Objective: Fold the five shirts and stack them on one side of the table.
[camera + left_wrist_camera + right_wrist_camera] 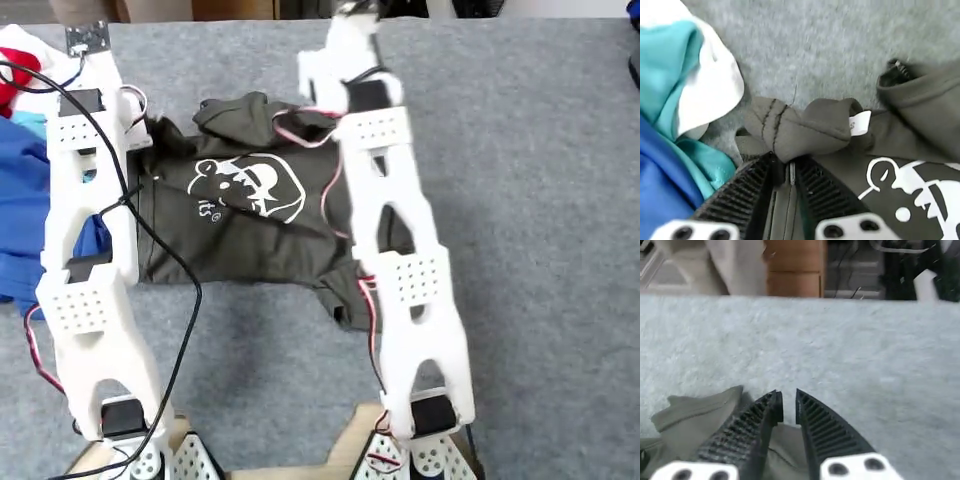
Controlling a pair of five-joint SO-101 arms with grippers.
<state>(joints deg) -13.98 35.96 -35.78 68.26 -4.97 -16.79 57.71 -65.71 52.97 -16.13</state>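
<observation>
A dark olive shirt (pixel 240 220) with a white bear print lies crumpled on the grey table, between my two arms. My left gripper (pixel 785 170) is shut on a fold of the olive shirt (pixel 910 165) near its bunched collar and white tag (pixel 860 122); in the high view the left gripper (pixel 140 138) sits at the shirt's far left corner. My right gripper (pixel 787 405) is part open above the olive shirt (pixel 695 420) at its far edge, and the right gripper (pixel 315 108) is at the far right corner.
A heap of other shirts lies at the table's left edge: blue (pixel 20 210), teal (pixel 665 55), white (pixel 710 85) and red (pixel 15 75). Bare grey table (pixel 530 200) stretches to the right. A black cable (pixel 170 250) runs across the left arm and the shirt.
</observation>
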